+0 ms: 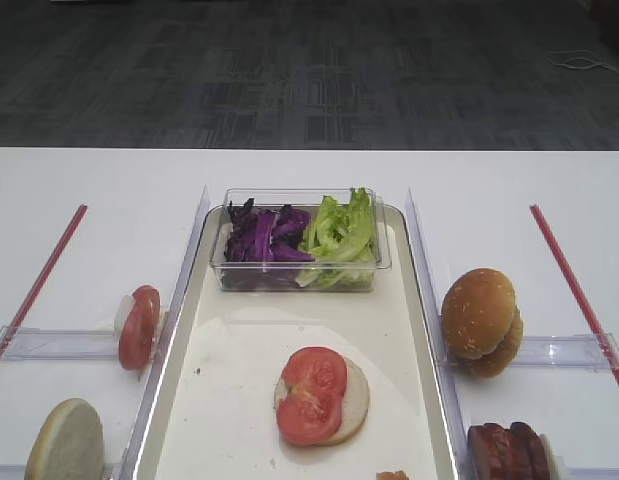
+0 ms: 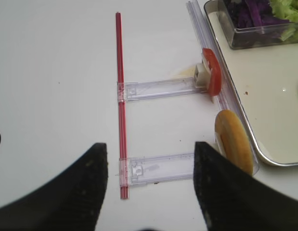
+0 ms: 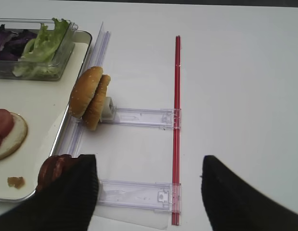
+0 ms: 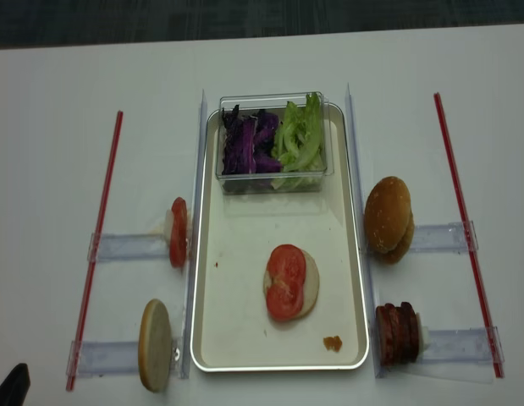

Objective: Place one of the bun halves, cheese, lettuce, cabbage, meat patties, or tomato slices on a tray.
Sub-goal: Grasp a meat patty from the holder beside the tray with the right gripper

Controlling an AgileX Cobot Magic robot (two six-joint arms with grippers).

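The right tool [image 3: 148, 192] hangs partly open, empty, over the counter [image 3: 235, 96]. The meat patties [image 3: 55, 171] stand on edge just beside its left finger, nearer this arm than the left tool [image 2: 149, 192], also open.

No text, label or number can be read anywhere.

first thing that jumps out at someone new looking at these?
Probably the bun bottom topped with two overlapping tomato slices in the middle of the cream tray. Next, the clear tub at the tray's far end, purple cabbage left, green lettuce right.
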